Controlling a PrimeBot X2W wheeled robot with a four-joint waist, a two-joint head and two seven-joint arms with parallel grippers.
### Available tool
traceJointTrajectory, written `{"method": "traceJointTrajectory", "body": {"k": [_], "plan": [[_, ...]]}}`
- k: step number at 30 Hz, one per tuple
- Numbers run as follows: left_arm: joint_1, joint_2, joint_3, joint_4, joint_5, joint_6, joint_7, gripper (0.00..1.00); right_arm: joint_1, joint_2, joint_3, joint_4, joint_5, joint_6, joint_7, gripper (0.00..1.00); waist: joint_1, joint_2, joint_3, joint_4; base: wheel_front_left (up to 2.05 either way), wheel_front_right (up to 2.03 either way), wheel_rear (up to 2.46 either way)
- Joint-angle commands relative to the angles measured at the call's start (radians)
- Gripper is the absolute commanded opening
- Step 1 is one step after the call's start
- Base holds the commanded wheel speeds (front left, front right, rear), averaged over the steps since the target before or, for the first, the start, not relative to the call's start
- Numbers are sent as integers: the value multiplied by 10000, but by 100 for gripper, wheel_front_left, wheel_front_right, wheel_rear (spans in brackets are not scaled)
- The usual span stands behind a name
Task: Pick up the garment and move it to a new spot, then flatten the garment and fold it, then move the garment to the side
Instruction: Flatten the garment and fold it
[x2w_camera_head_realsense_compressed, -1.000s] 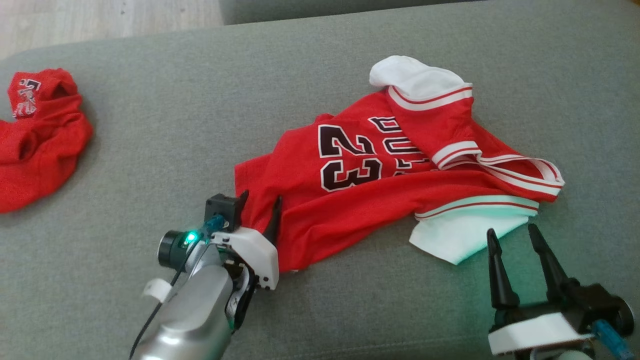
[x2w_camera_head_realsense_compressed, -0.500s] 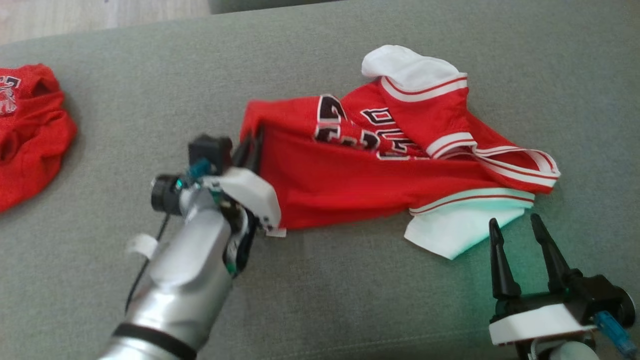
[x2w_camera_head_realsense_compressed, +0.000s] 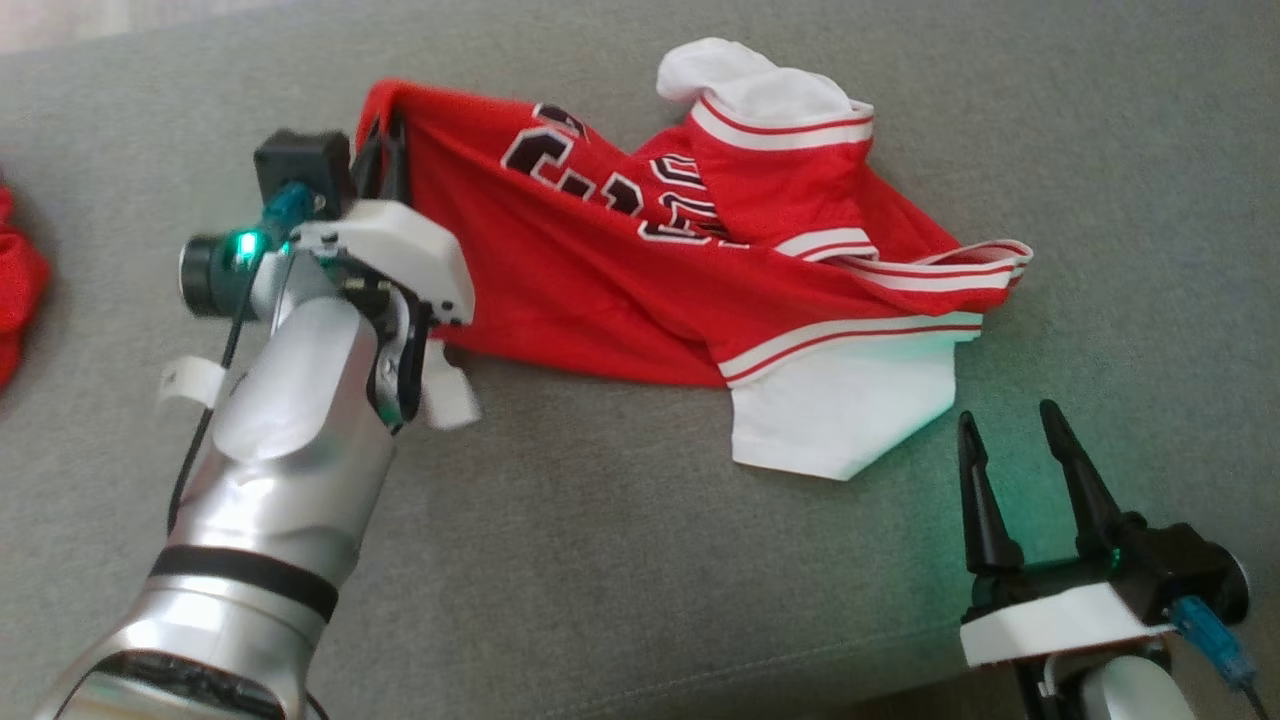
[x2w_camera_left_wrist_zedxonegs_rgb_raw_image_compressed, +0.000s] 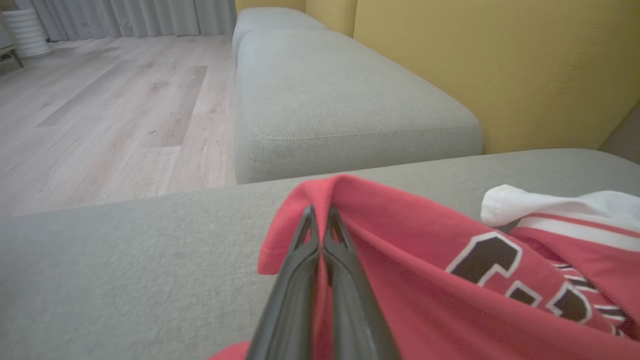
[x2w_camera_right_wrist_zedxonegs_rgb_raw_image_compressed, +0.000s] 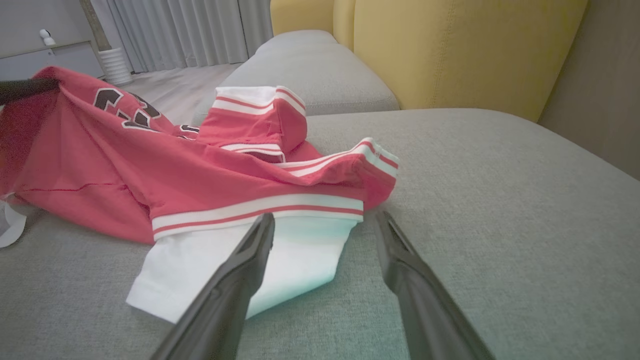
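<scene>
Left gripper (x2w_camera_head_realsense_compressed: 385, 140) clamps red jersey (x2w_camera_head_realsense_compressed: 600, 290) hem, lifting it off grey sofa (x2w_camera_head_realsense_compressed: 600, 560). Right gripper (x2w_camera_head_realsense_compressed: 1015, 455) hangs open near white sleeve (x2w_camera_head_realsense_compressed: 840, 420).

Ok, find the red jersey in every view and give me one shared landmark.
Head view: red jersey, centre top.
Left wrist view: lower right, pinched in the shut left gripper.
Right wrist view: left half, beyond the open right gripper.
Shared landmark: its upturned white sleeve.

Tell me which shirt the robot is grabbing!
On the big grey sofa cushion, find the red jersey with one corner pinched in the left gripper. Its white sleeves set it apart from the other red garment at the left edge.
</scene>
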Motion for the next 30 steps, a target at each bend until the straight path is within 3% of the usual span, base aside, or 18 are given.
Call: {"method": "traceJointTrajectory", "body": {"k": [1,8,10,11,15,21,25,30], "plan": [[-432,306,370,-367,147,-48,-121,0,-299,-83,236,-217,79,71,-120,100,-1,0,120,-115,0,0,0],[-501,373,703,-938,1003,-563,-122,0,-540,-83,350,-123,197,71,-120,100,-1,0,360,-443,0,0,0],[-376,299,774,-809,1048,-926,-123,48,-577,-83,352,-83,221,71,-120,100,-1,0,379,-487,0,0,0],[-324,280,764,-544,1082,-1054,-123,100,-584,-83,367,-48,229,71,-120,100,-1,0,367,-511,0,0,0],[-208,174,1208,-361,1012,-1071,-123,100,-556,-83,283,48,326,71,-120,100,-1,0,247,-519,0,0,0],[1139,-56,2092,-1722,848,-849,-123,100,-224,-83,32,95,450,71,-120,100,-1,0,-280,-372,0,0,0],[3060,-179,2652,-2730,736,-402,-123,100,86,-83,-174,7,517,71,-120,100,-1,0,-679,-250,0,0,0],[4442,-209,2946,-2858,658,51,-123,100,284,-83,-242,-128,571,71,-120,100,-1,0,-722,-90,0,0,0]]}}
